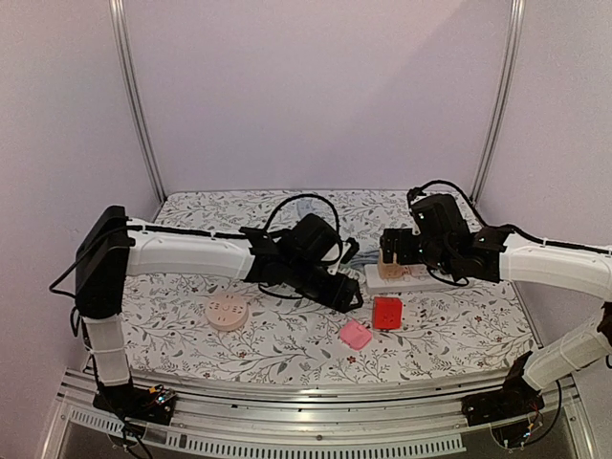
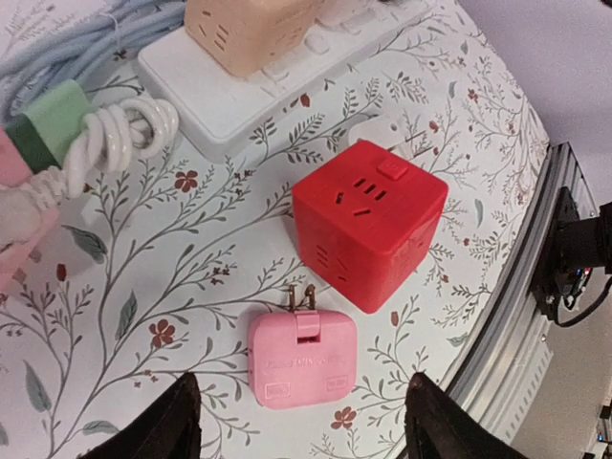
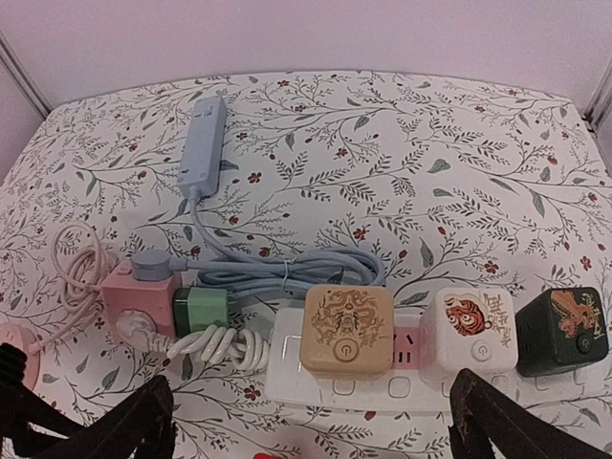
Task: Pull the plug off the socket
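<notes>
Approach step, it seems — the right gripper [image 3: 314, 421] hangs wide open and empty over the white plastic power strip [image 3: 287, 375], beige cube plug [image 3: 346, 330] seated in it; next, descend and clamp. Left gripper [image 2: 301, 411] gapes empty too.

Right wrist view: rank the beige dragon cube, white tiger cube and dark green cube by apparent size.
No clear largest:
beige dragon cube, white tiger cube and dark green cube look about alike, so they are left unranked.
</notes>
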Robot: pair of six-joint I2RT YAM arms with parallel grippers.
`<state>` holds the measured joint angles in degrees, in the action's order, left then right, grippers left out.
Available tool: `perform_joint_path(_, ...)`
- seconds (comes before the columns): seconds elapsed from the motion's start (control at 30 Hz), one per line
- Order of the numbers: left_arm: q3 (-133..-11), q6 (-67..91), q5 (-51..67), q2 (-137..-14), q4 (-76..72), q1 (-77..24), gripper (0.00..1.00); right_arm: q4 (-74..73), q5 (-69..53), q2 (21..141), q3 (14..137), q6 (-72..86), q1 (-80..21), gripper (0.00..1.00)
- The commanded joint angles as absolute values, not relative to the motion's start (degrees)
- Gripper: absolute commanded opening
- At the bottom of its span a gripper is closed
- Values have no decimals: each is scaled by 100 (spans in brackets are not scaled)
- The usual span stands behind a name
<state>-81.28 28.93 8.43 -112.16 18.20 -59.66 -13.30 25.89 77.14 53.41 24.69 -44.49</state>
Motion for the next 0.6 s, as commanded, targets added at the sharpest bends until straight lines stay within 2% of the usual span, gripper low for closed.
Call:
perform_joint_path(0.0,-7754,2856,827,-10572,1913,-5495,72,-1483,2270,7935,5650,1953,-4429,99)
perform_joint_path(0.33,-7081,2973,1507,-9767,2249,-4407,73,-1525,326,8994,6358,1049,-4440,93)
perform_joint_path(0.57,-7409,2253,2008,-9495,3182,-3654,74,-1684,68,9929,6972,558,-4533,87)
